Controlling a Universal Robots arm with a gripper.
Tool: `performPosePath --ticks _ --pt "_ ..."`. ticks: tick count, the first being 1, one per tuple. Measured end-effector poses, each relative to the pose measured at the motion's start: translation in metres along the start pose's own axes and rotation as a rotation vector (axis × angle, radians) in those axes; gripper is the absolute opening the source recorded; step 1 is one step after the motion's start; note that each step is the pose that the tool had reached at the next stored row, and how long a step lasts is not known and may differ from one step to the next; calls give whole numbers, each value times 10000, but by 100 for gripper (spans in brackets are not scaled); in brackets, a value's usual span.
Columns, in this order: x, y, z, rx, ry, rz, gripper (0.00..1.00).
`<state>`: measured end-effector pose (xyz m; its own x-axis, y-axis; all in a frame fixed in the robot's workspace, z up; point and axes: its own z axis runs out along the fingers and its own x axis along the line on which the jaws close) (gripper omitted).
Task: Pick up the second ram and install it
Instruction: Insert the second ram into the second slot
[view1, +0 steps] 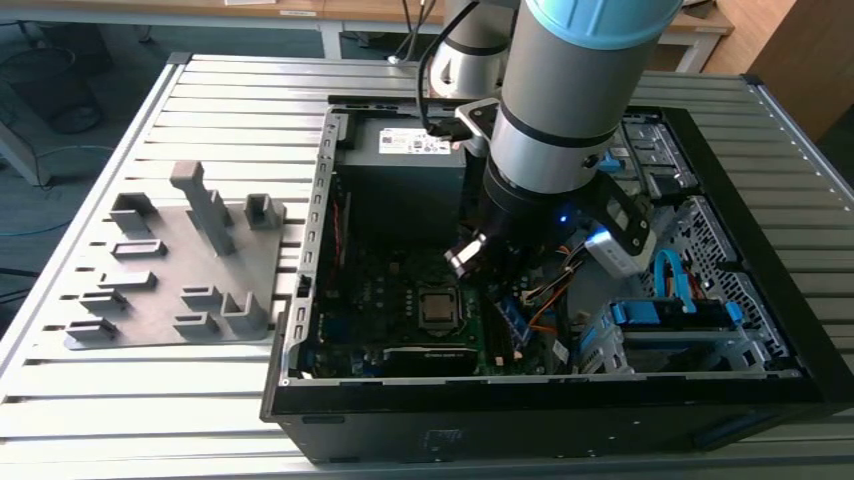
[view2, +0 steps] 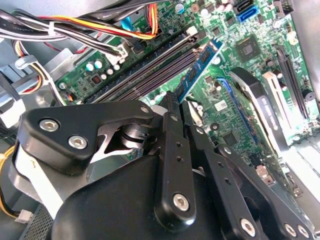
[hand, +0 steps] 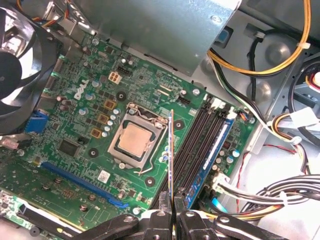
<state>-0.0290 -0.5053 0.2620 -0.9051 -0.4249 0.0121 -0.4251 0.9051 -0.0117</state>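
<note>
The second ram (hand: 172, 150) appears edge-on as a thin strip in the first wrist view, and my gripper (hand: 173, 199) is shut on its near end. It hangs above the motherboard, between the CPU socket (hand: 134, 141) and the dark memory slots (hand: 197, 142), apart from both. Another blue stick (hand: 220, 144) sits seated in the outer slot. The second wrist view has my gripper (view2: 174, 102) over the same slots (view2: 150, 70), close to the seated stick (view2: 200, 62). The exterior view places my gripper (view1: 478, 258) low inside the open computer case (view1: 315, 250), right of the CPU (view1: 437, 303).
A grey plastic holder (view1: 187, 270) with upright ribs lies on the slatted table at the exterior view's left. Bundled wires (hand: 270, 195) run beside the slots. A fan (hand: 17, 65), the power supply (view1: 400, 160) and blue cables (view1: 674, 280) crowd the case.
</note>
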Motion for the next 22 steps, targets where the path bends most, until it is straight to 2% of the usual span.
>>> performPosePath --ticks 11,19,22 --pt "0 0 0 -4 3 300 14" --pt "0 0 1 -20 7 901 14" --pt "0 0 1 -65 -10 1052 14"
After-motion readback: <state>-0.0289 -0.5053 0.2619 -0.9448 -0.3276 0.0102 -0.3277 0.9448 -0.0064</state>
